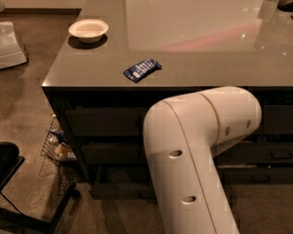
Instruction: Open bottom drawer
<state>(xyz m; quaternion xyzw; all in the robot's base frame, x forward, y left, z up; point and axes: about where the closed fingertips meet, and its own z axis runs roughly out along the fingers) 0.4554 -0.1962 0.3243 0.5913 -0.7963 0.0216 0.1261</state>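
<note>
The big white arm [195, 169] fills the front and covers the pincer, so I cannot tell its state. Behind the arm, under the tabletop's [210, 57] near edge, sits the top drawer [244, 177], highest of the stack. A blue packet [142, 69] lies near this edge, and a white bowl [88, 29] near the left edge. The floor is brown.
</note>
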